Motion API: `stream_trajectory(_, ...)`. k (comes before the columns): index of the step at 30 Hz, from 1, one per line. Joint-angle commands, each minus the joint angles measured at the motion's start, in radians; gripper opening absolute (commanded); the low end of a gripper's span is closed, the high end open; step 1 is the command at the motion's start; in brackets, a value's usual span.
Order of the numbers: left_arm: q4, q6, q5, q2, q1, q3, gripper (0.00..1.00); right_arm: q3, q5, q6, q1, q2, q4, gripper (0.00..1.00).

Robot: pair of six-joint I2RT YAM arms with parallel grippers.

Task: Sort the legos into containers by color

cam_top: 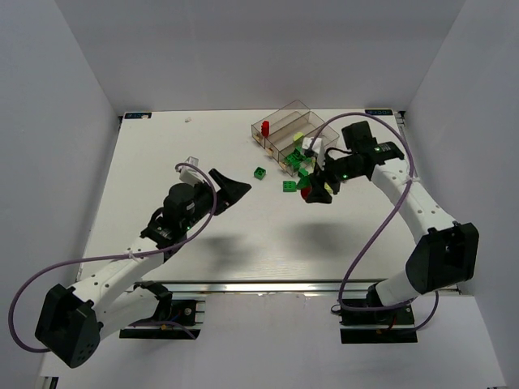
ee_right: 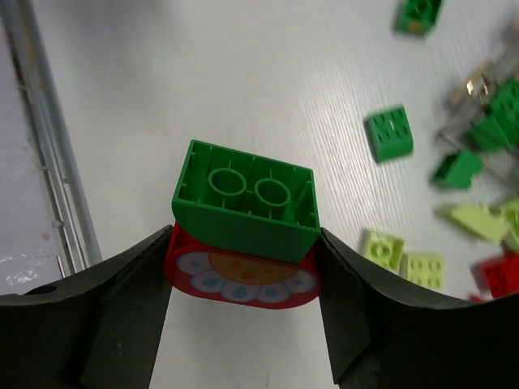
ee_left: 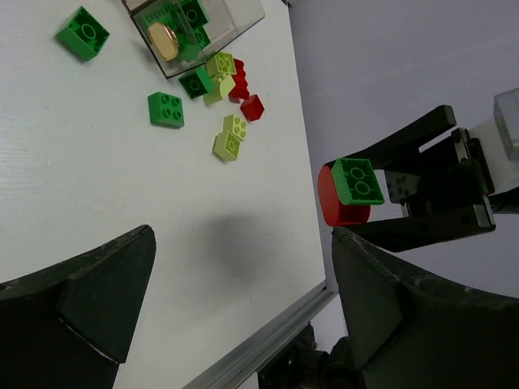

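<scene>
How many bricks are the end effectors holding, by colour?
green brick: 1
red brick (flower print): 1
Total: 2, joined as one stack in the right end effector. The left end effector is open and holds 0.

White table (cam_top: 154, 154) bearing clear containers (cam_top: 280, 116) near its far edge; loose green, lime and red legos (cam_top: 289, 186) lie scattered just beside them, one green brick (cam_top: 259, 172) apart.
</scene>
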Motion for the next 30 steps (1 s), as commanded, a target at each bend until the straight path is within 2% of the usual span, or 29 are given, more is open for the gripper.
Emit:
stream_trajectory(1, 0.028, -0.011, 0.056, -0.005, 0.004, 0.044, 0.98, 0.047, -0.108, -0.03, 0.059, -0.016, 0.045, 0.02)
stream_trajectory(10, 0.015, 0.05, 0.125, -0.001, 0.004, 0.085, 0.98, 0.116, -0.111, -0.086, 0.182, 0.007, 0.096, 0.01)
stream_trajectory(30, -0.242, 0.141, 0.066, 0.028, 0.003, 0.203, 0.98, 0.113, -0.065, -0.162, 0.258, -0.039, 0.142, 0.0)
